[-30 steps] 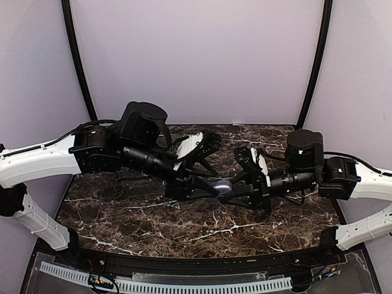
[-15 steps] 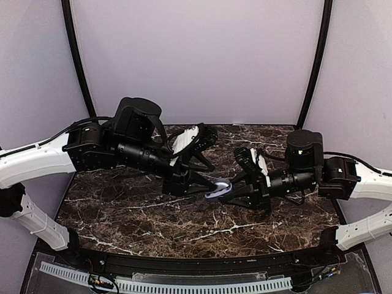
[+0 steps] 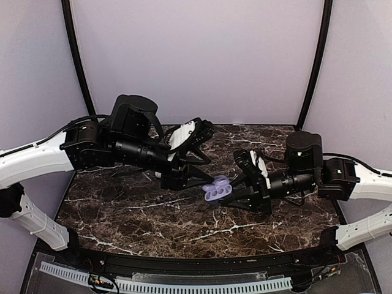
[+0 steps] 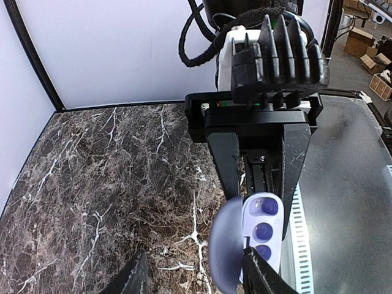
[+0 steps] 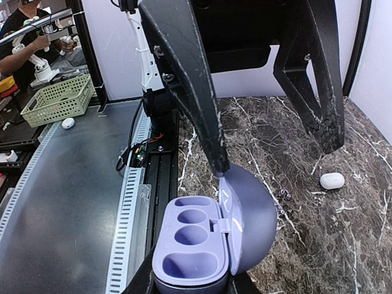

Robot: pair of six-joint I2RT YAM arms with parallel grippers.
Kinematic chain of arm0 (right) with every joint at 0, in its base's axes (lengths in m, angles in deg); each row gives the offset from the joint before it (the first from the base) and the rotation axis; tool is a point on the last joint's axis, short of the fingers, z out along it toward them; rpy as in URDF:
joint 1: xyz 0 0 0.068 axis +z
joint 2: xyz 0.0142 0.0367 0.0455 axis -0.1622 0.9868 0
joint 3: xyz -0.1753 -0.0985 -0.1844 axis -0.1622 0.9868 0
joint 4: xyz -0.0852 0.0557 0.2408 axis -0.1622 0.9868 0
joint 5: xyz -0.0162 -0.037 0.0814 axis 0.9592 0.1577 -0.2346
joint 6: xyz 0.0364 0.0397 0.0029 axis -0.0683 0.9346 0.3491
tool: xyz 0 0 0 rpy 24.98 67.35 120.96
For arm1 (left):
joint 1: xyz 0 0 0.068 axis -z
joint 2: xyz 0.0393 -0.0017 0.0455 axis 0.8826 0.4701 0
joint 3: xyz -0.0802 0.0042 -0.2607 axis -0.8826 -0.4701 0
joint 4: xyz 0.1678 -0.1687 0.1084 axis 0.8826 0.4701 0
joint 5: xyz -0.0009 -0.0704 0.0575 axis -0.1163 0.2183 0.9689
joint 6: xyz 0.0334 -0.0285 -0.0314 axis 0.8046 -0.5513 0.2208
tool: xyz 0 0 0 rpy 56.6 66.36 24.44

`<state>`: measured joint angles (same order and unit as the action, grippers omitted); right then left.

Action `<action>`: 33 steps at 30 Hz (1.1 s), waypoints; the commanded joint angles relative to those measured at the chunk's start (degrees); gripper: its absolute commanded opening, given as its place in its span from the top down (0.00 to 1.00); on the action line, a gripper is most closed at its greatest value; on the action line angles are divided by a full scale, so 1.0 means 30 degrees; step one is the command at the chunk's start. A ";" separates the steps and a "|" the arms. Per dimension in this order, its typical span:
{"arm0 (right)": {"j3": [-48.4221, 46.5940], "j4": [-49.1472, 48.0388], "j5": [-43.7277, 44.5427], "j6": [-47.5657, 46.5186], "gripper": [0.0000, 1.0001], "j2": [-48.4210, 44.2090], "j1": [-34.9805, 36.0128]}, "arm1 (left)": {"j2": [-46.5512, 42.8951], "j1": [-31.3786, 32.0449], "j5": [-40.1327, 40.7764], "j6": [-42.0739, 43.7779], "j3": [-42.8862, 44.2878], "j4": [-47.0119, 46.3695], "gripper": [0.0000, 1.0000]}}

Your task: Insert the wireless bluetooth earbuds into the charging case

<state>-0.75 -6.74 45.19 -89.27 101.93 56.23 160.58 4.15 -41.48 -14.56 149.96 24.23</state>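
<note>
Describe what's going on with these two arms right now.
The right gripper holds the lavender charging case by its base. The lid stands open, with one finger of the open left gripper at its edge. Its wells look empty; no earbuds are inside yet.

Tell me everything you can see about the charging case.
The charging case is a small rounded pebble, glossy lavender grey-blue outside and pale lilac inside. It is open, its lid tipped back on the hinge, showing four empty recesses. The right gripper holds its base in its jaws over the marble table. One tip of the open left gripper appears to meet the lid's rim.
</note>
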 commanded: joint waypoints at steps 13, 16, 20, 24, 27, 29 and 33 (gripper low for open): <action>0.1635 -0.2148 -0.2323 0.2102 1.00 -0.1212 -0.2366 | -0.2345 -0.3374 -0.1300 -0.2881 -0.0899 -0.0945 0.47; 0.1871 -0.2286 -0.2550 0.1959 1.00 -0.1605 -0.2707 | -0.2137 -0.4565 -0.0772 -0.3807 -0.1750 -0.0152 0.48; 0.2143 -0.2347 -0.2737 0.1559 1.00 -0.2080 -0.2897 | -0.1794 -0.5478 -0.0597 -0.6212 -0.3585 0.0539 0.53; 0.2360 -0.2377 -0.3008 0.1455 1.00 -0.2256 -0.2934 | -0.1668 -0.5684 -0.0545 -0.8206 -0.5942 0.1068 0.56; 0.2855 -0.2796 -0.3252 0.1378 1.00 -0.2665 -0.2928 | -0.1717 -0.5945 0.0146 -0.9009 -0.7506 0.1378 0.58; 0.3086 -0.2841 -0.3261 0.0986 1.00 -0.2749 -0.2940 | -0.1735 -0.6178 0.0717 -0.9453 -0.8723 0.1433 0.60; 0.3258 -0.2910 -0.3851 0.0523 1.00 -0.2694 -0.2937 | -0.1244 -0.6287 0.1951 -0.9395 -0.9305 0.1775 0.64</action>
<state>8.21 -11.98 36.03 -85.75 94.54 47.88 156.25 -14.04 -39.84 -40.66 123.21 27.86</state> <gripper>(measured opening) 0.254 0.380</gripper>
